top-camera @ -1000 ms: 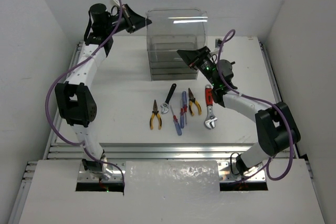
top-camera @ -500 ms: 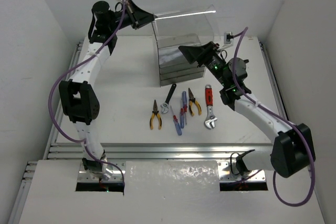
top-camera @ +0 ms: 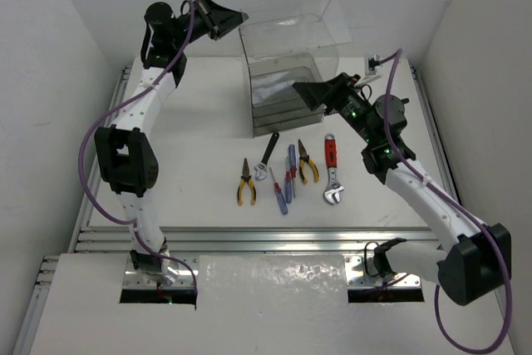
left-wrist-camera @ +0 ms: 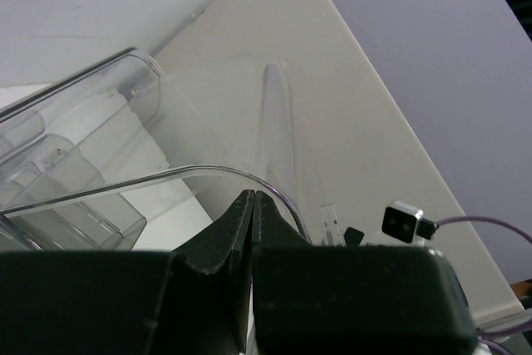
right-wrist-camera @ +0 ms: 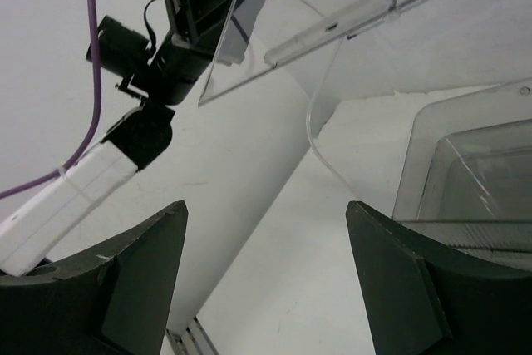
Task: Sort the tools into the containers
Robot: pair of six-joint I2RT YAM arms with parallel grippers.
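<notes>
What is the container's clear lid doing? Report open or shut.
Open. The left gripper is shut on the lid at its rim, holding it tilted up off the trays.

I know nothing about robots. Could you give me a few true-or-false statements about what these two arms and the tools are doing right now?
1. The left gripper is shut on the edge of the clear lid. True.
2. The right gripper holds a screwdriver. False: its fingers are wide open and empty, near the container.
3. The black-handled wrench lies on the table. True.
4. The red-handled wrench sits inside the container. False: it lies on the table, at the right end of the row of tools.
5. The lid lies flat and closed. False: it is tilted up.
</notes>
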